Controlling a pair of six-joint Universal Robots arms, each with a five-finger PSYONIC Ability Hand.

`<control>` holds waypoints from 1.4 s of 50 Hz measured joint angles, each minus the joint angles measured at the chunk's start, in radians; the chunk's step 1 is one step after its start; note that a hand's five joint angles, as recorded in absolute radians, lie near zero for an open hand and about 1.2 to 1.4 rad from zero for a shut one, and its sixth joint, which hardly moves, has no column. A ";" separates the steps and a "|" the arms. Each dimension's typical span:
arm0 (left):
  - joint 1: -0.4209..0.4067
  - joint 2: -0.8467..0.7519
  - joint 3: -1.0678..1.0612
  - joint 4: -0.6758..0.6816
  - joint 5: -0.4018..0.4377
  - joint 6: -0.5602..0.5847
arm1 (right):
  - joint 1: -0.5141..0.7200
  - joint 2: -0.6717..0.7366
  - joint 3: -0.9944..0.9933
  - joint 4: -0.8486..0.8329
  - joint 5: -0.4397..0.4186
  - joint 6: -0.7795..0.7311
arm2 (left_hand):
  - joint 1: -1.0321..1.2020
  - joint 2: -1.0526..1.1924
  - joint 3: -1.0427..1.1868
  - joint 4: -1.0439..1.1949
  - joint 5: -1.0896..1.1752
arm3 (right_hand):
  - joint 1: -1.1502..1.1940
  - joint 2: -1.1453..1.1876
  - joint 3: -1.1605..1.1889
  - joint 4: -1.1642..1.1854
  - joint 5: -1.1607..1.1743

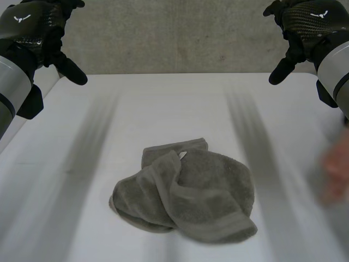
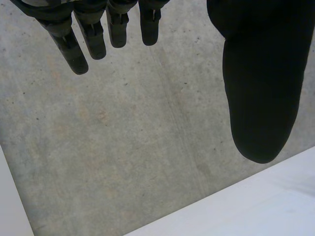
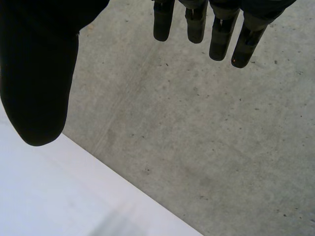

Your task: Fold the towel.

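A grey towel (image 1: pixel 188 194) lies in a loose, crumpled heap on the white desk (image 1: pixel 163 103), near the middle of it and toward the near edge in the head view. Its layers overlap unevenly: one flap is thrown across the top from the left, a hemmed edge runs along the near right corner, and a small white label (image 1: pixel 182 155) sticks up close to the far edge of the heap. Neither arm touches it. The left robot hand (image 1: pixel 32 27) hangs in the air above the far left corner of the desk, well apart from the towel; its fingers (image 2: pixel 69 44) are straight and spread away from the thumb (image 2: pixel 256 73), with nothing between them. The right robot hand (image 1: pixel 308 24) hangs the same way above the far right corner, also well apart from the towel; its fingers (image 3: pixel 221 34) are straight, its thumb (image 3: pixel 39 73) stands off to the side, and it holds nothing. Past the fingertips of each robot hand, the wrist views show grey concrete (image 2: pixel 123 147) and, nearer the thumb, a strip of the desk's white top. At the right side of the desk, a blurred person's hand (image 1: pixel 335 174) is over the desk, beside the towel and clear of it.
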 measured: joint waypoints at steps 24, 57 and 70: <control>-0.008 -0.076 -0.069 -0.076 0.073 0.000 | 0.051 0.052 0.049 0.226 -0.110 -0.166 | 0.082 0.087 0.085 0.076 0.046 | 0.000 0.000 0.000 0.000 0.000; -0.016 -0.293 -0.440 0.092 0.073 -0.054 | 0.362 0.214 0.465 -0.273 0.106 0.017 | 0.145 0.151 0.149 0.138 0.109 | 1.201 1.036 1.043 1.038 0.954; -0.099 -0.341 -0.432 0.151 0.070 -0.087 | 0.181 0.039 0.644 -0.269 -0.002 -0.151 | 0.224 0.229 0.226 0.216 0.190 | 1.205 1.041 1.047 1.042 0.960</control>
